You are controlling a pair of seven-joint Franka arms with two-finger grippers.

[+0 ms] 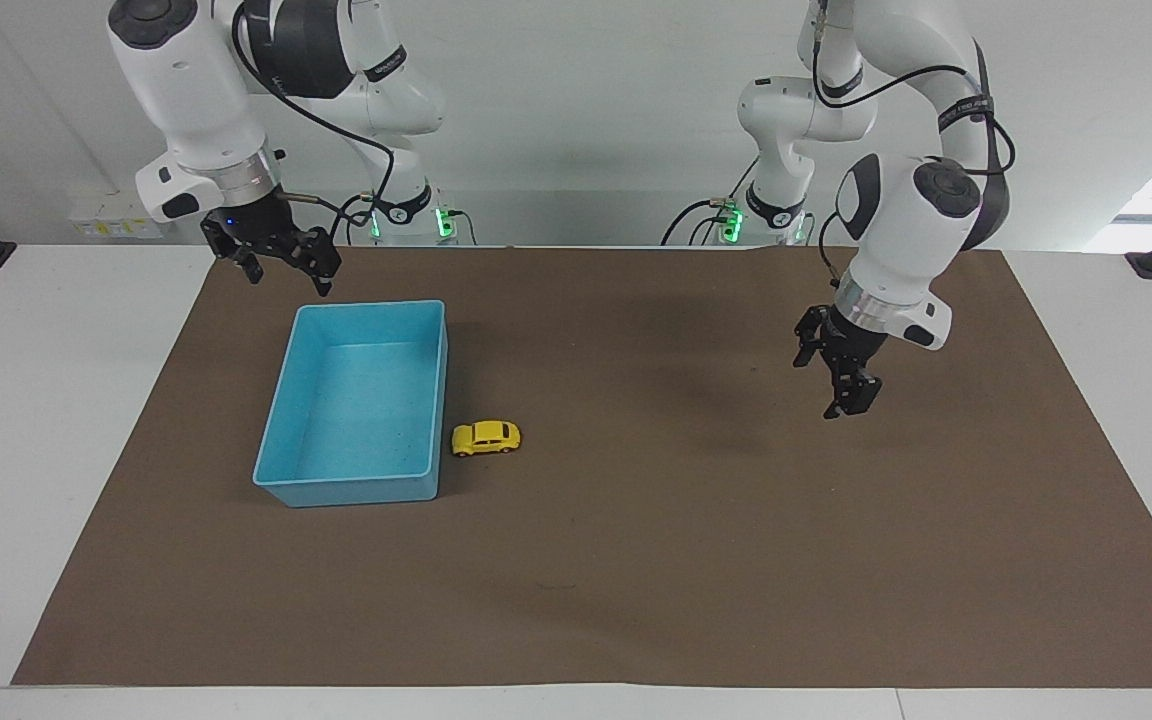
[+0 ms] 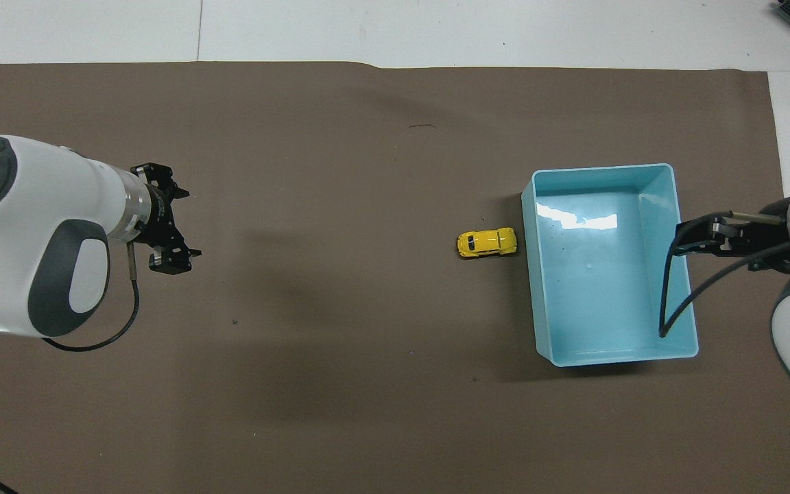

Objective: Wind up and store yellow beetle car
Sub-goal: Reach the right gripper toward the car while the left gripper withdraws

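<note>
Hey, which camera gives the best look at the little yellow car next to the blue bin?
The overhead view: the yellow beetle car shows its whole roof outline and a thin gap from the light blue bin. The facing view shows the car side-on, beside the bin's wall on the brown mat.
</note>
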